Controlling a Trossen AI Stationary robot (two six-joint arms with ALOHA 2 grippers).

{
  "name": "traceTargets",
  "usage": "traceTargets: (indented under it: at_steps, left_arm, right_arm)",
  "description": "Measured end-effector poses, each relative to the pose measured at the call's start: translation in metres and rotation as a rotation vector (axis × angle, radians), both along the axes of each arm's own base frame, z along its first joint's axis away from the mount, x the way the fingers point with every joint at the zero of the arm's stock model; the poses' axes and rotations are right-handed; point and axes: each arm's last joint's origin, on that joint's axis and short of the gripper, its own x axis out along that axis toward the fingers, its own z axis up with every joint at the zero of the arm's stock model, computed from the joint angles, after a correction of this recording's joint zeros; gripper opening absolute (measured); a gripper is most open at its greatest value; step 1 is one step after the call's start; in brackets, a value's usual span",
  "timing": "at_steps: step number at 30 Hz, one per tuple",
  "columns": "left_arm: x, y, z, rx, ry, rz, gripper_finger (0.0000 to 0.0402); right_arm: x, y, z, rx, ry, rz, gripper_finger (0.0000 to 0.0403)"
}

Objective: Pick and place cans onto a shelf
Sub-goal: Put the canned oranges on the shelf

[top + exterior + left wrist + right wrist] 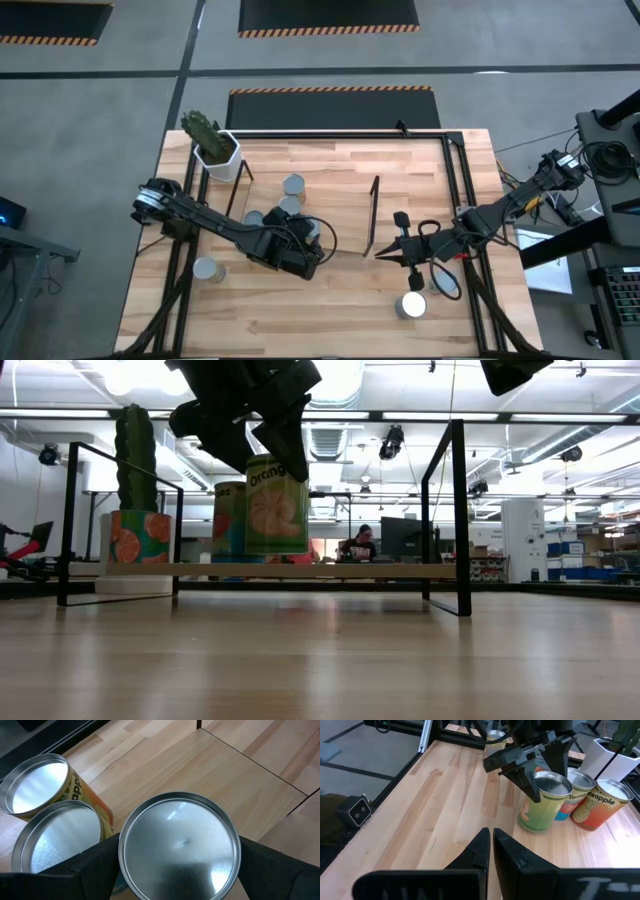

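A white hexagonal plant pot (219, 153) holding a green cactus (201, 128) is sitting at the far left corner of the wooden desk (330, 310), while beyond that desk a person (357, 544) is sitting at a monitor (398, 538).

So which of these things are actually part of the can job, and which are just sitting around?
Part of the job:
cans, some on the shelf, some loose on the table
left gripper, at one shelf can
right gripper, shut, beside the shelf's end

Just about:
white plant pot
person in the room behind
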Motion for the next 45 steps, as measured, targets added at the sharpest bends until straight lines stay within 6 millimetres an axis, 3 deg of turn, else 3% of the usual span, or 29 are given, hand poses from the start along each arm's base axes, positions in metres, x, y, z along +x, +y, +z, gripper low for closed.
traceTargets:
  at_steps: [6,18,25,32,38,41,45]
  left_arm:
    - [0.0,0.0,0.0,0.002,0.003,-0.003,0.0332]
    - [-0.001,-0.003,0.002,0.015,0.017,-0.031,0.0382]
    - [-0.001,-0.029,0.031,0.081,0.022,-0.193,0.0384]
    - [-0.024,-0.056,0.062,0.327,0.063,-0.245,0.0379]
    - [-0.047,-0.055,0.07,0.497,0.082,-0.192,0.0328]
    - [-0.051,-0.055,0.072,0.538,0.123,-0.222,0.0279]
    - [-0.056,-0.066,0.066,0.635,0.288,-0.399,0.0196]
  right_arm:
    - [0.002,0.001,-0.003,-0.008,0.013,0.0,0.0012]
    - [0.006,0.003,-0.008,-0.003,0.036,-0.008,0.0012]
    - [0.008,0.002,-0.002,-0.006,-0.009,-0.077,0.0012]
    - [0.019,-0.008,0.02,0.029,-0.061,-0.144,0.0009]
    - [0.038,-0.012,0.033,-0.027,-0.039,-0.173,0.0009]
    - [0.053,-0.012,0.037,-0.082,0.008,-0.18,0.0009]
    - [0.073,-0.013,0.041,-0.165,0.105,-0.19,0.0009]
